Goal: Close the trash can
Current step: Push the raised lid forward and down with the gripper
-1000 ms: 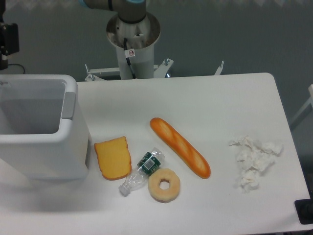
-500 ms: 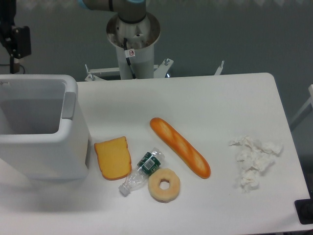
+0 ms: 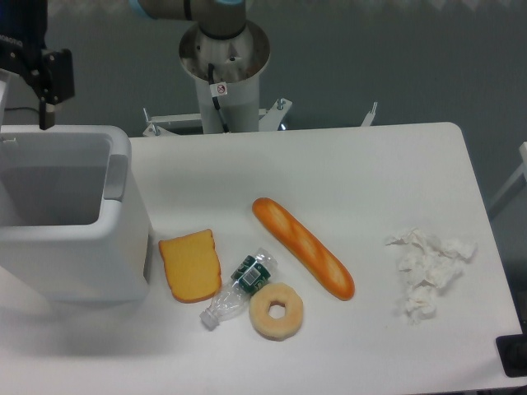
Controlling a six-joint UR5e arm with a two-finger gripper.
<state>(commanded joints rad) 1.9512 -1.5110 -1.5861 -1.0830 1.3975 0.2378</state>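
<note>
The trash can [image 3: 82, 255], a big white boxy bin, stands at the table's left edge with its top open, so I look into its grey inside. Its grey side tab [image 3: 116, 176] faces right. The lid does not show clearly; a pale edge at the far left border may be part of it. My gripper [image 3: 37, 90], a black body with one thin finger pointing down, hangs above and behind the can's back rim at the top left. The frame edge cuts part of it off, so its jaws cannot be read.
Right of the can lie a slice of toast [image 3: 190, 265], a crushed plastic bottle [image 3: 239, 287], a donut [image 3: 276, 310] and a baguette [image 3: 302, 247]. Crumpled tissues [image 3: 426, 269] sit near the right edge. The robot's base [image 3: 224, 62] stands behind the table.
The gripper has moved right and further into view, from the left border toward the can's back rim. Nothing on the table has shifted.
</note>
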